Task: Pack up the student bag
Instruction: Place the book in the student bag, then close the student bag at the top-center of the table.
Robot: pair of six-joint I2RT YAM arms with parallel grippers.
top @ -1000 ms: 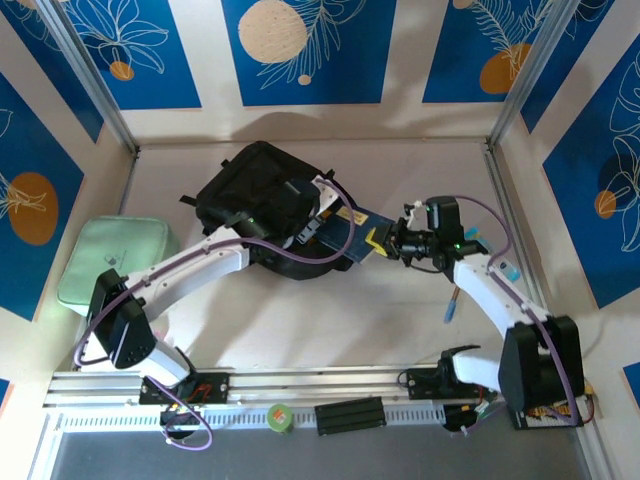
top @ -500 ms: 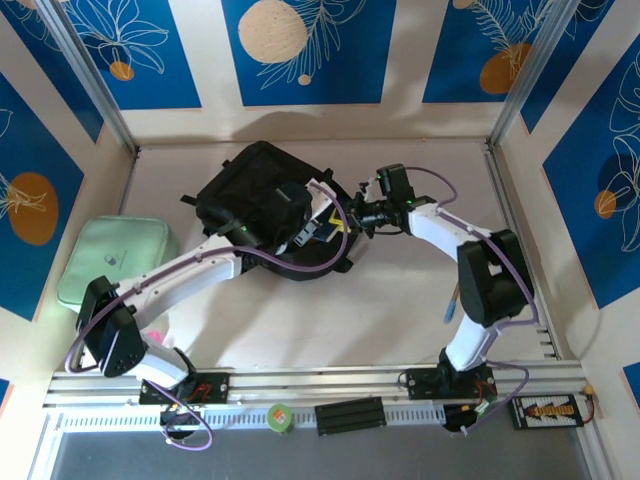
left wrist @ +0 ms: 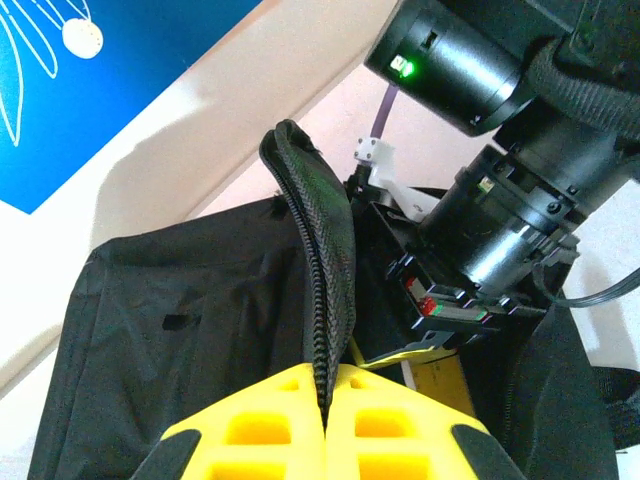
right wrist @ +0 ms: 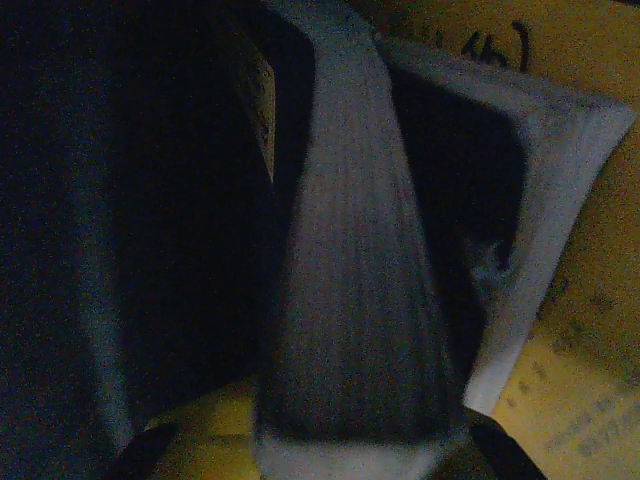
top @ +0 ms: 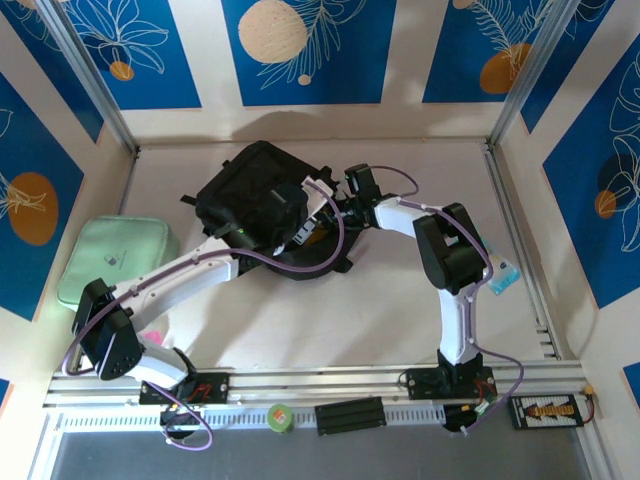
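The student bag (top: pixel 250 190) lies toward the back of the table (top: pixel 400 300), its mouth facing right, with a mint-green pouch (top: pixel 115 258) well apart at the left edge. The left gripper (left wrist: pixel 325 405) is clenched on the bag's zippered edge (left wrist: pixel 320 250), the yellow pads pinching the woven tape and holding it up so the mouth gapes. The right gripper (top: pixel 338 208) is reaching in through that opening. Its own camera looks into the dark interior, and there it seems to be clamped on a book (right wrist: pixel 350 280) with pale page edges and a dark blue cover, already well inside.

From where I stand, the trouble lies in how crowded that mouth is. The right wrist sits just beside the lifted edge and the left gripper, so a careless pull-back could knock the two arms together or snag the left arm's purple cable (top: pixel 335 235). The pinch on the zipper tape is narrow. If it slips, the flap drops onto the right wrist. If the book is let go while a corner is caught on the lining, it may sit crooked or come back out with the fingers. And since the bag is soft, it may slide along the table.
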